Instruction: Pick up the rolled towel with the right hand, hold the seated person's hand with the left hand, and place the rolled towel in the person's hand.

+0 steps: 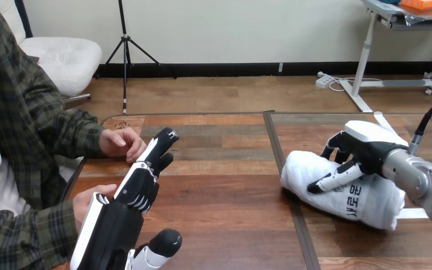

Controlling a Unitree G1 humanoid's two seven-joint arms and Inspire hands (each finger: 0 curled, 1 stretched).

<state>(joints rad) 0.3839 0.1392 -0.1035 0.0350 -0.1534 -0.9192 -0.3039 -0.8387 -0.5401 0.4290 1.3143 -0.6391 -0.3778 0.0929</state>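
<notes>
A white rolled towel [343, 188] lies on the wooden table [225, 185] at the right. My right hand [360, 149] rests on top of it, fingers and thumb curled round the roll. My left hand [140, 183] reaches up the left side, fingers straight, its fingertips [166, 138] beside the person's upper hand [121, 143], which rests on the table's left edge. I cannot tell whether they touch. The person's lower hand [90, 202] sits behind my left hand, partly hidden.
A dark seam [284, 180] runs front to back down the table between the two hands. The person's sleeved arms [45, 140] take up the left edge.
</notes>
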